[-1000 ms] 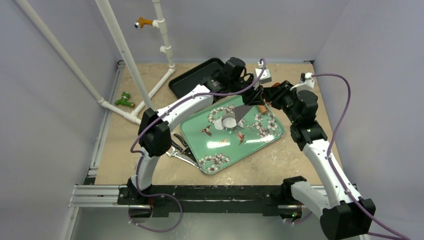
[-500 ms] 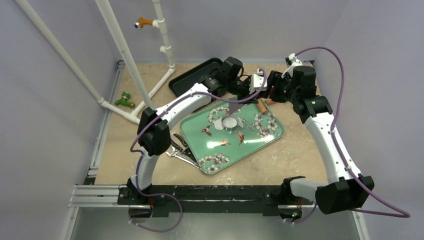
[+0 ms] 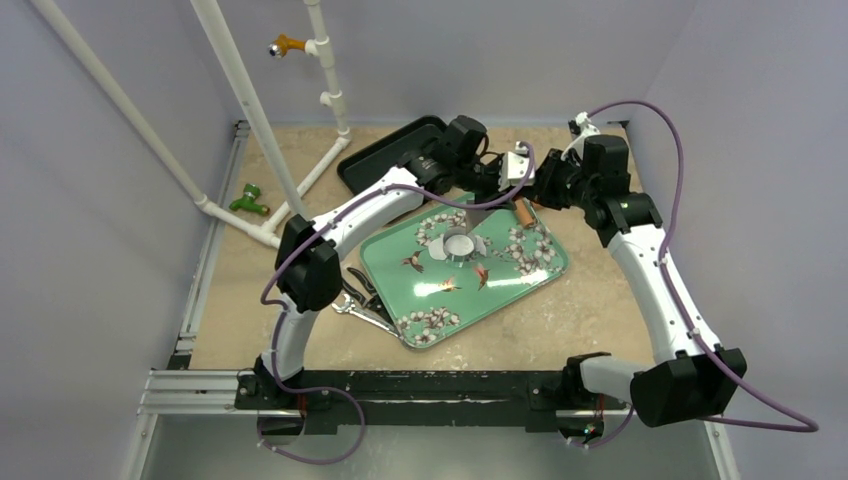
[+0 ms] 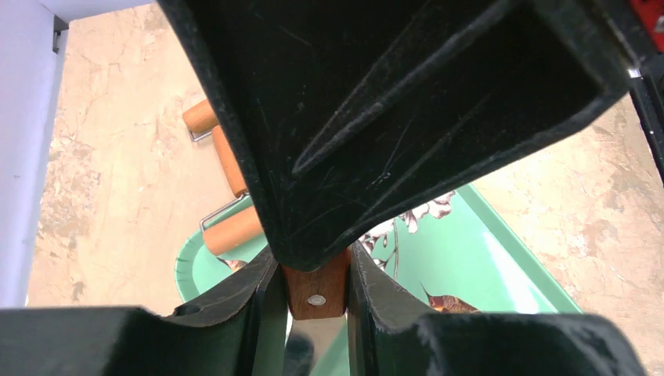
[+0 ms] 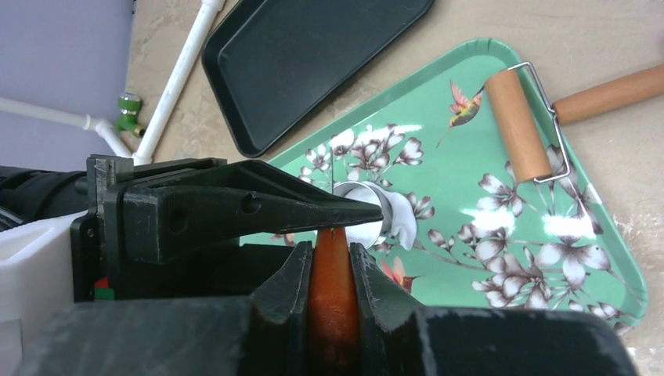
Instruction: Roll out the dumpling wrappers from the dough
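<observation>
Above the far edge of the green floral tray (image 3: 520, 280) both grippers meet on one scraper with a wooden handle (image 4: 315, 290) and a grey blade (image 3: 480, 221). My left gripper (image 4: 315, 282) is shut on the riveted end of the handle. My right gripper (image 5: 332, 251) is shut on the orange-brown handle (image 5: 332, 274), right behind the left fingers (image 5: 235, 210). Below the blade a metal ring (image 3: 459, 243) stands on the tray, with a white dumpling wrapper (image 5: 402, 215) of dough under it. A wooden rolling pin (image 5: 517, 125) lies on the tray's far corner.
A black tray (image 3: 390, 150) lies beyond the green one. A metal wrench and black-handled pliers rest by the tray's near-left edge. White pipes (image 3: 300, 185) and a green valve (image 3: 247, 200) stand at the left. Pale lavender walls enclose the table.
My right gripper has turned and shut on the scraper handle beside the left gripper. The left arm has barely moved.
</observation>
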